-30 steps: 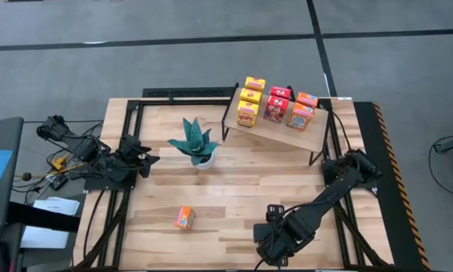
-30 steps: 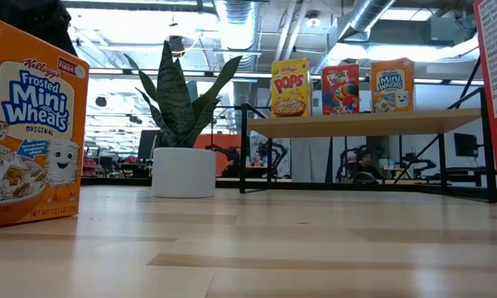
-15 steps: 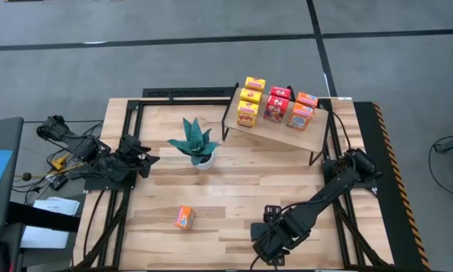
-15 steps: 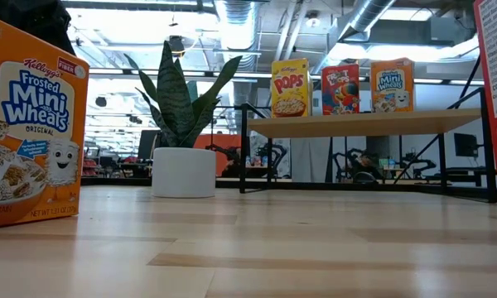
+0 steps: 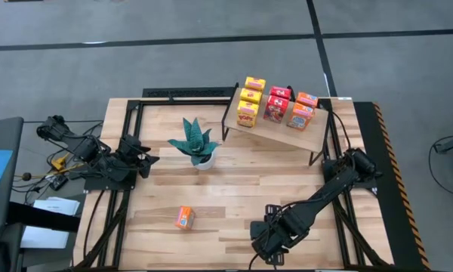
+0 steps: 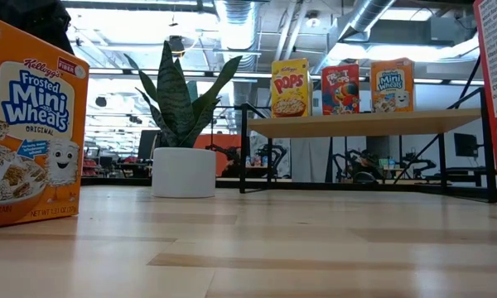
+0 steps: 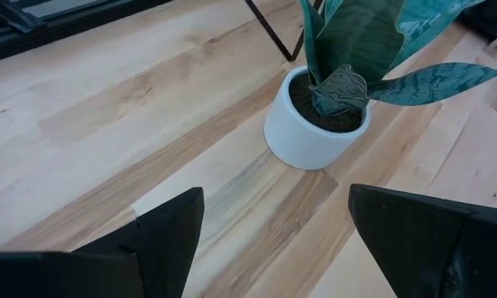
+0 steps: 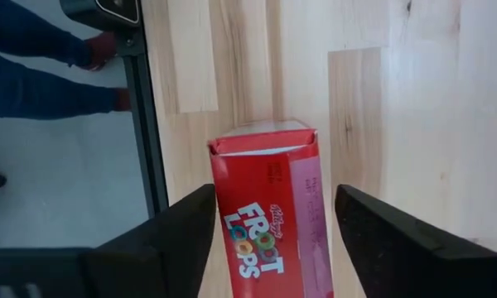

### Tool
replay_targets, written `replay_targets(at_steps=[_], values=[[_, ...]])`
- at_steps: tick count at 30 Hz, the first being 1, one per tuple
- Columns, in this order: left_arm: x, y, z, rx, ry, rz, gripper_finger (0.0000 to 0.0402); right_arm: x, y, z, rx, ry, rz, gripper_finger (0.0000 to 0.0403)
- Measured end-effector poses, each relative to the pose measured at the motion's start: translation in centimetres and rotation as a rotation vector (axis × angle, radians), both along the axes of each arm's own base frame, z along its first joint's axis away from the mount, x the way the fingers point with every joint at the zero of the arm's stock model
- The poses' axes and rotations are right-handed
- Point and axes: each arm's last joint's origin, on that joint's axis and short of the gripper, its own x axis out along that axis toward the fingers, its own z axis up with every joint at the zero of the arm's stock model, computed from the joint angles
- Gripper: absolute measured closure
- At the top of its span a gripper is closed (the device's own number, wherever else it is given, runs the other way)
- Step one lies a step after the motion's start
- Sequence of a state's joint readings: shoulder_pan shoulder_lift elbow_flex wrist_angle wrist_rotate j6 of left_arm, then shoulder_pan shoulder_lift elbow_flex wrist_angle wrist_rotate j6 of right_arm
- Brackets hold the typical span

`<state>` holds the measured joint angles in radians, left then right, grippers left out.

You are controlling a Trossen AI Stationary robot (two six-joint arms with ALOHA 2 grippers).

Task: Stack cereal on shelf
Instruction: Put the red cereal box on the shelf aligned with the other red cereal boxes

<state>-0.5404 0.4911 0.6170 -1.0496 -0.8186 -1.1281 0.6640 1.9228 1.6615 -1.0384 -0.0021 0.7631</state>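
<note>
A red cereal box [image 8: 261, 219] stands near the table's front edge, between the fingers of my right gripper [image 8: 273, 240], which points steeply down over it. The same box fills the right edge of the low view [image 6: 495, 124]. In the high view, my right gripper [image 5: 266, 240] hides it. An orange cereal box [image 5: 183, 217] stands upright on the table, left of it. Several yellow, red and orange boxes stand on the shelf [image 5: 311, 134] at the far right. My left gripper [image 7: 273, 248] hangs open at the table's left, facing the plant [image 7: 327, 99]. My right gripper's fingers [image 8: 178, 240] come from above and stand close along the red box's two opposite sides [image 8: 219, 190]. A thin gap seems to remain on one side, and I cannot tell whether they touch. The box stands on the table.
The teal plant in its white pot [image 5: 196, 145] stands mid-table between the two arms. The table's black frame edge [image 8: 145, 124] runs just past the red box, and a person's legs [image 8: 33, 79] show on the floor beyond it. Bare wood lies between the boxes and the shelf.
</note>
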Motion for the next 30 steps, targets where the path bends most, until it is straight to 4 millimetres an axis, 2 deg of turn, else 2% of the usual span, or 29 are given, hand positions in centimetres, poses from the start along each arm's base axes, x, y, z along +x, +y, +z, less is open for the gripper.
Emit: replay_targets(at_steps=[14, 25, 30], values=[[0.0, 0.0, 0.0, 0.004, 0.003, -0.005, 0.0109, 0.4, -0.5, 0.0, 0.001, 0.002, -0.012, 0.0143], [-0.1, 0.0, -0.1, 0.01, 0.013, -0.005, 0.0109, 0.8, -1.1, 0.0, 0.017, 0.014, -0.015, 0.0221], [-0.1, 0.0, -0.1, 0.012, 0.016, -0.005, 0.0109, 0.7, -2.4, 1.7, 0.044, -0.009, -0.012, 0.0253]])
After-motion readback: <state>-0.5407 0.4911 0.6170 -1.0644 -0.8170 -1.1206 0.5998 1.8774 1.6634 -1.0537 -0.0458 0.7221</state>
